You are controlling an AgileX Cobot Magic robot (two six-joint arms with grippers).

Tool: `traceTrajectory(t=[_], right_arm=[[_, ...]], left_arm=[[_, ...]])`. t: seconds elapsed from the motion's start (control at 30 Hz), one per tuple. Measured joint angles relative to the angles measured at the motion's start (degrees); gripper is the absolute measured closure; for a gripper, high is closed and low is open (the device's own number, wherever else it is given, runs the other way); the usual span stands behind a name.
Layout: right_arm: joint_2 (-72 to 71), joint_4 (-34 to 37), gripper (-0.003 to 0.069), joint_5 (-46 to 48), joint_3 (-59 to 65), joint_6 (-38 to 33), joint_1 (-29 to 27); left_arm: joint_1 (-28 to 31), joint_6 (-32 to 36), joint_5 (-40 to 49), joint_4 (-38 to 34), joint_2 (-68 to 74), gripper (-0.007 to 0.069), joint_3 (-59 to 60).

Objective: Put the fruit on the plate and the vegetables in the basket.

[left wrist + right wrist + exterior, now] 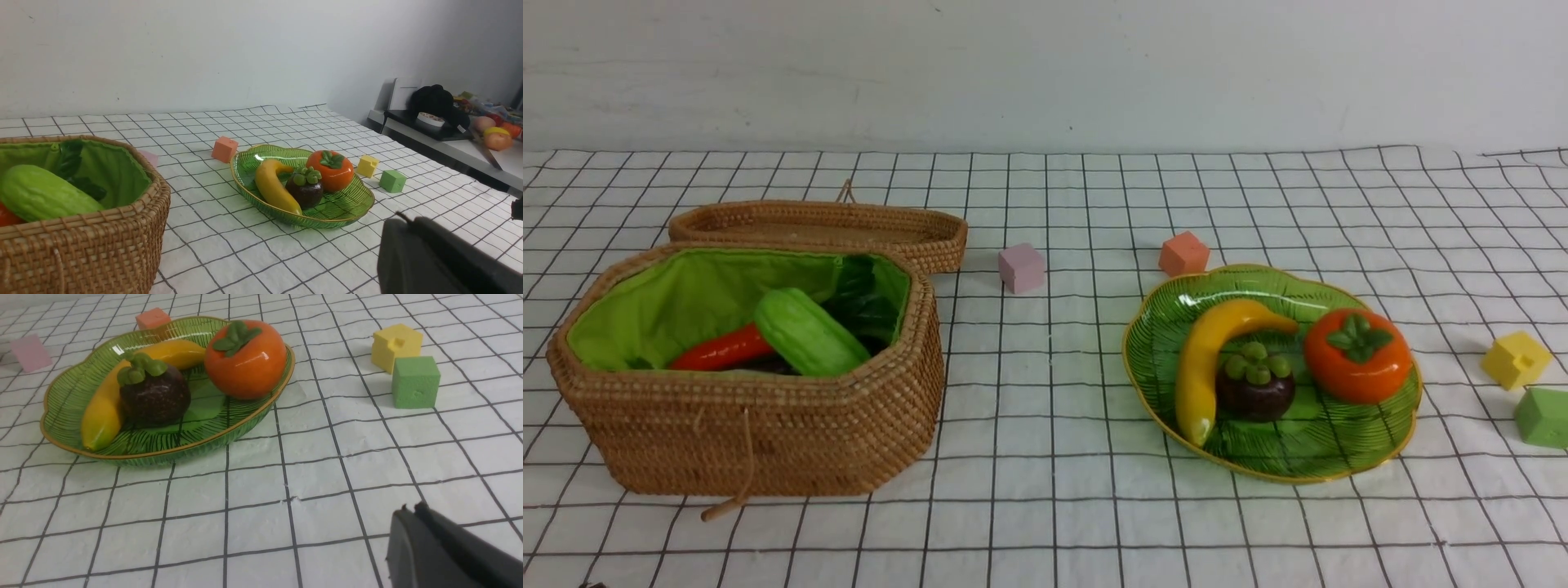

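The green glass plate (1388,425) holds the yellow banana (1205,359), the dark mangosteen (1255,394) and the orange persimmon (1357,356). In the wicker basket (768,433) lie the light-green cucumber (809,331), the red pepper, and something dark beneath them. The radish is hidden. Neither arm shows in the front view. My left gripper (402,218) is shut and empty, held well above table height. My right gripper (410,509) is shut and empty too, low over the cloth near the plate (245,420).
The flat wicker lid (817,224) lies behind the basket. Small cubes sit around the plate: pink (1021,267), orange (1183,253), yellow (1515,358) and green (1543,416). A side bench (461,151) with clutter stands beyond the table's right edge.
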Motion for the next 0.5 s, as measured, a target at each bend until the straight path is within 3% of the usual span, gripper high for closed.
traceTrajectory(t=[0.5], right_arm=[[0.0,0.0,0.0655,0.07,0.0,0.0,0.0]], left_arm=[[0.0,0.0,-0.59,0.28,0.0,0.0617,0.56]])
